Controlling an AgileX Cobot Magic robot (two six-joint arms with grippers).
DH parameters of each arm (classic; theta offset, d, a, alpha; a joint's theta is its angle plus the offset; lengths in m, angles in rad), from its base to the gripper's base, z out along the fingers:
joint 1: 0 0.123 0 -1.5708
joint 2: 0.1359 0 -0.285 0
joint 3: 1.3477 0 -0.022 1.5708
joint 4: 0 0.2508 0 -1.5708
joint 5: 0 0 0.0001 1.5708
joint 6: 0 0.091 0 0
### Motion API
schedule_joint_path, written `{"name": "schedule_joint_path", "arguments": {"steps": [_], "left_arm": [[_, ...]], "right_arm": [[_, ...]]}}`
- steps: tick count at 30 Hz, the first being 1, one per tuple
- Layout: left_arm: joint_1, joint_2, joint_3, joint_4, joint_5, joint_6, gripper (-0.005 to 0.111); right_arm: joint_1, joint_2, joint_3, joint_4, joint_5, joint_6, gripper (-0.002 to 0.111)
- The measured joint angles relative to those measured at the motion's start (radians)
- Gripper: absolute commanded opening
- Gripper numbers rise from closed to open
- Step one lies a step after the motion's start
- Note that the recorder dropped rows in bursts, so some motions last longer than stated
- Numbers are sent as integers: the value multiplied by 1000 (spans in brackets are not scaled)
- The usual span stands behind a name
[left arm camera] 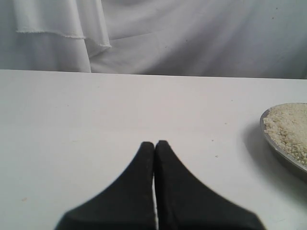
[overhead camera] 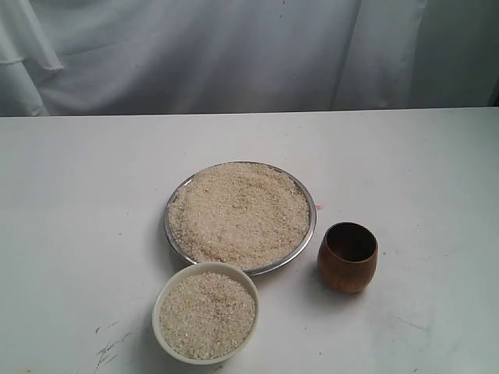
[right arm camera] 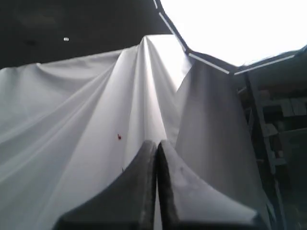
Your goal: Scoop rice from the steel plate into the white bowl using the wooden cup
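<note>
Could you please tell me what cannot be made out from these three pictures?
- Exterior view: shadow fills the wooden cup, so any contents are unseen.
- Exterior view: rice hides the floor of the steel plate; neither pincer is in frame.
- Left wrist view: the frame edge cuts off the steel plate; the white bowl is out of frame.
- Right wrist view: the right pincer faces only curtain, a bright light and shelving, not the table.

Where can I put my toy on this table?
Bare table spreads left of the steel plate and white bowl, behind the plate, and right of the wooden cup. Crowded: bowl right by the plate, narrow gap to the cup.
</note>
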Motion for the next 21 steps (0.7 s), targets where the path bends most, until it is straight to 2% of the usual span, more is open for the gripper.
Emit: {"name": "schedule_joint_path", "arguments": {"steps": [15,21], "left_arm": [[0,0,0,0,0,0,0],[0,0,0,0,0,0,0]], "right_arm": [[0,487,-15,-240,-29,117,0],[0,616,-15,-454,-27,171,0]]}}
